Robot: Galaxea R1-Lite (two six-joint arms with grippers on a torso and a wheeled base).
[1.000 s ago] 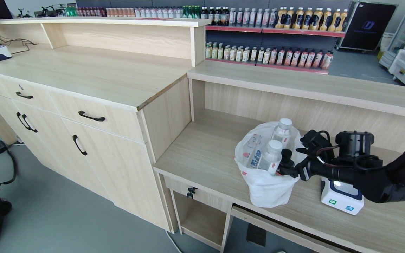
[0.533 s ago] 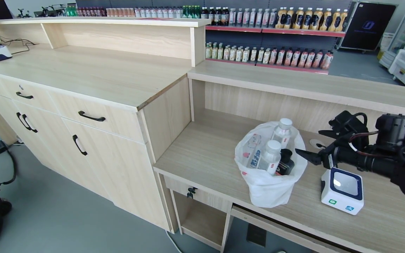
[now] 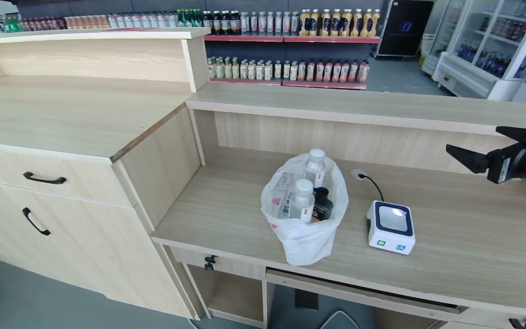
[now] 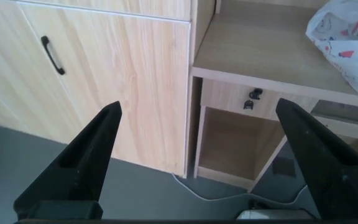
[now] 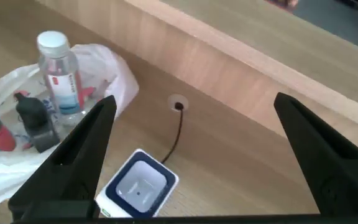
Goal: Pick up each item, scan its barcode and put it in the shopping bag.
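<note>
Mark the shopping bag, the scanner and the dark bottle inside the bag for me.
shopping bag (image 3: 306,246), head view, on its white front wall.
scanner (image 3: 391,225), head view, on its top face.
dark bottle (image 3: 322,204), head view, on its body just below the cap.

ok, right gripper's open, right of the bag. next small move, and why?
Probably park the right gripper, open, off to the side: the clear bottles and the dark bottle stand in the shopping bag, and the counter bears that bag and the scanner, so I see nothing left to scan.
</note>
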